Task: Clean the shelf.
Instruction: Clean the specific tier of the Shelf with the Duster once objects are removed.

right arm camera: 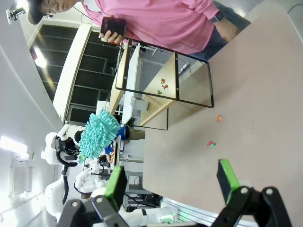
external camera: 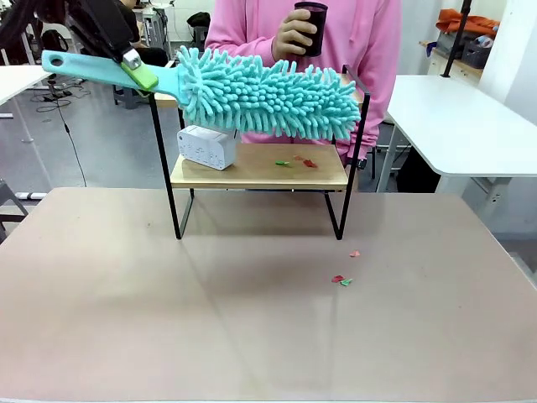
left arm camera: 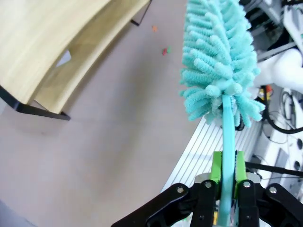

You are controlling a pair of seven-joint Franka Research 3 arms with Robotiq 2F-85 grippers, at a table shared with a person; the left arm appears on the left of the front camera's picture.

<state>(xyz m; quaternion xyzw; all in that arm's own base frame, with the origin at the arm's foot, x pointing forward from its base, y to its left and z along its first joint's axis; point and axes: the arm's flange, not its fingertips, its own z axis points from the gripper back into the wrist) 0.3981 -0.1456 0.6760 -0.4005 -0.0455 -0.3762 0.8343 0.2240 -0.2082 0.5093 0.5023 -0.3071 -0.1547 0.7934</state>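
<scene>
My left gripper (external camera: 139, 74) is shut on the teal handle of a fluffy teal duster (external camera: 268, 92), held level in front of the shelf's top board. The shelf (external camera: 260, 172) has two wooden boards and black legs. Its lower board carries a white box (external camera: 205, 147) and small red and green scraps (external camera: 294, 161). In the left wrist view the green pads (left arm camera: 216, 168) of my left gripper (left arm camera: 228, 176) clamp the handle, the duster (left arm camera: 220, 61) head points away, and the shelf (left arm camera: 38, 42) lies at upper left. My right gripper (right arm camera: 170, 179) hangs open over the table, well short of the shelf (right arm camera: 161, 80).
A person in pink stands behind the shelf holding a dark cup (external camera: 311, 28). More scraps (external camera: 342, 280) lie on the brown table in front of the shelf's right leg. A white table (external camera: 470, 126) stands at the right.
</scene>
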